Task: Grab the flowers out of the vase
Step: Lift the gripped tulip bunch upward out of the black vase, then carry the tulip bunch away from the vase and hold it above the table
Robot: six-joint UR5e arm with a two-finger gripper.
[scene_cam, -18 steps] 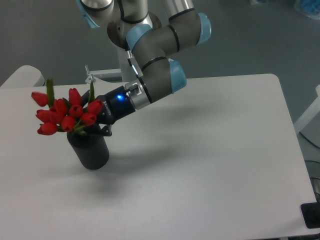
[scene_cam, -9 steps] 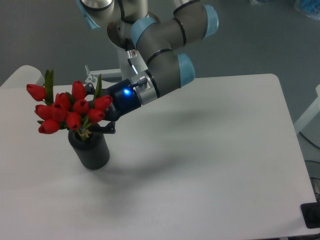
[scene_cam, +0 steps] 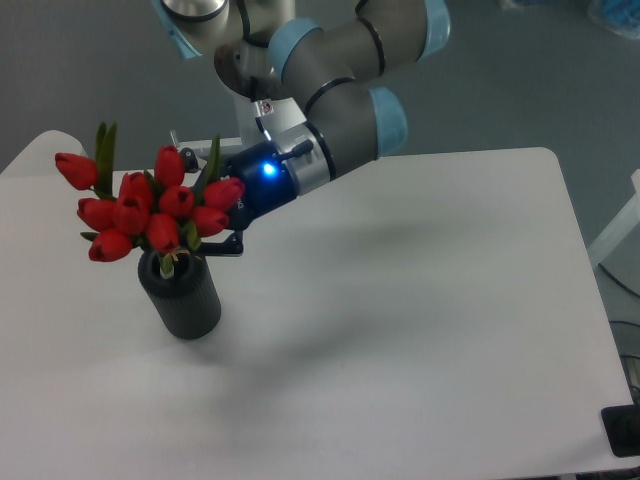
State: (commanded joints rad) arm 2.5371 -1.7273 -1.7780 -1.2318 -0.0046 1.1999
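Change: the tool [scene_cam: 208,232] and the flowers [scene_cam: 150,205] sit higher than a second ago; the buds have risen away from the mouth of the vase [scene_cam: 181,295], and the arm's [scene_cam: 340,130] elbow has lifted towards the top edge.
Tool state: its dark fingers are clenched on the bunch just under the buds, at the right side of the bunch; a blue light glows on the wrist behind it.
Flowers: red buds with green leaves spread to the left of the tool and slightly above it; the lower stems just reach the vase mouth below.
Vase: dark cylinder standing upright on the tabletop [scene_cam: 400,330], directly below and a little left of the tool.
Hidden: the fingertips are buried among buds and leaves, so the exact grip point cannot be made out; whether the stem ends remain inside the vase cannot be told; the arm's upper links are cut off by the top edge.
Surface: pale, plain tabletop with a soft shadow of the arm stretching right of the vase.
Room: grey floor [scene_cam: 520,90] behind the tabletop; a small dark object [scene_cam: 621,430] shows at the lower right corner.
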